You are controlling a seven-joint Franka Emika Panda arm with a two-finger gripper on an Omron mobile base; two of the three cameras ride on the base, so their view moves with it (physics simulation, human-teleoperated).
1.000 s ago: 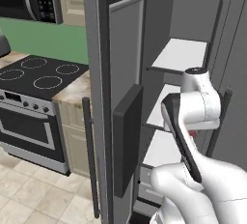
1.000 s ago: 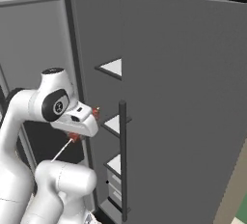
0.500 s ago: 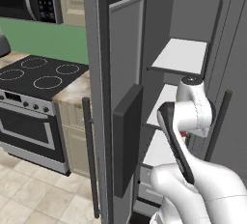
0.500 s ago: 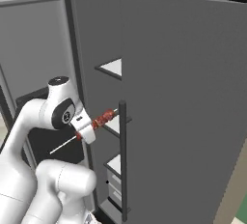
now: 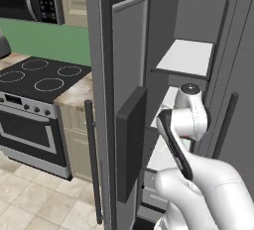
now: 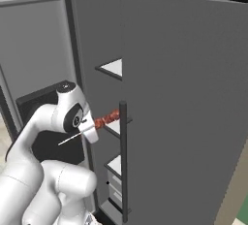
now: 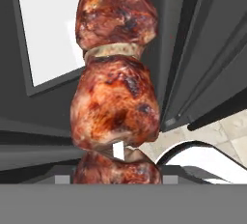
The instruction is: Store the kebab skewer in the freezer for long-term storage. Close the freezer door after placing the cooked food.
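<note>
White shelves of the tall grey freezer (image 5: 184, 58) face us past its open panelled freezer door (image 5: 119, 125). Our gripper (image 6: 91, 129) pinches the kebab skewer (image 6: 101, 122) of reddish-brown meat chunks, held level, meat end pointing toward a middle shelf.

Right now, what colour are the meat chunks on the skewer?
Reddish-brown with charred patches, clearest in the hand view: kebab skewer.
</note>
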